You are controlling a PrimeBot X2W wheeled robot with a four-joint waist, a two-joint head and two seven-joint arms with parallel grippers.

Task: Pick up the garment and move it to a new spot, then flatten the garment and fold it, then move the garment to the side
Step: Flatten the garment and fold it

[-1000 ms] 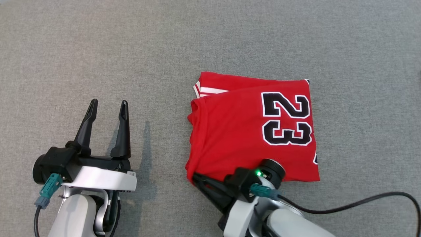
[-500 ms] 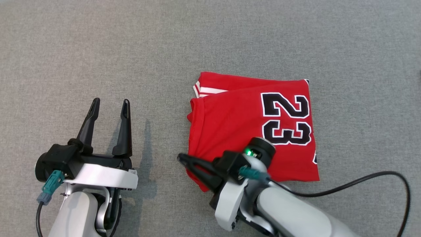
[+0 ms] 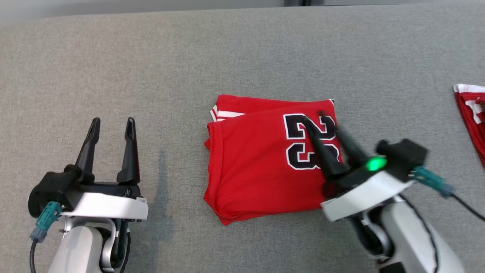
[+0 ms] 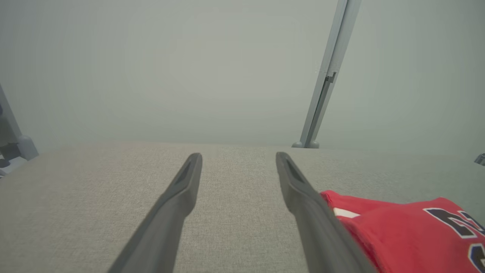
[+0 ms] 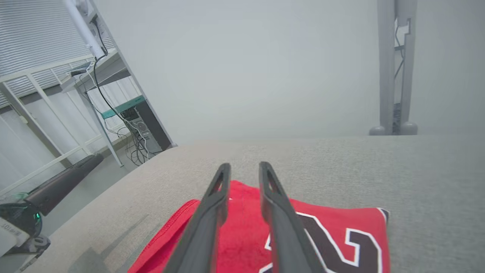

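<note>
The garment [image 3: 250, 159] is a red jersey with a black "23", lying folded on the grey cloth-covered table [image 3: 242, 49]. My right gripper [image 3: 313, 115] hovers over the jersey's right side, above the number. Its fingers are a little apart and nothing is between them. In the right wrist view the right gripper [image 5: 245, 164] points across the garment [image 5: 244, 242] toward the table's far edge. My left gripper [image 3: 112, 121] stands open and empty on the left, well clear of the jersey. The left wrist view has the left gripper [image 4: 238, 154] over bare table, with the garment [image 4: 409, 231] at lower right.
Another red and white cloth [image 3: 471, 117] lies at the table's right edge. The table's far edge [image 3: 151, 15] runs along the top. Grey posts [image 4: 322, 87] [image 5: 394, 68] stand beyond it. A desk with cables [image 5: 113, 98] is off to one side.
The right gripper has let go of the garment's near left corner, swung right and risen over the number, and its fingers have parted. The head camera has shifted. The left gripper has stayed put.
</note>
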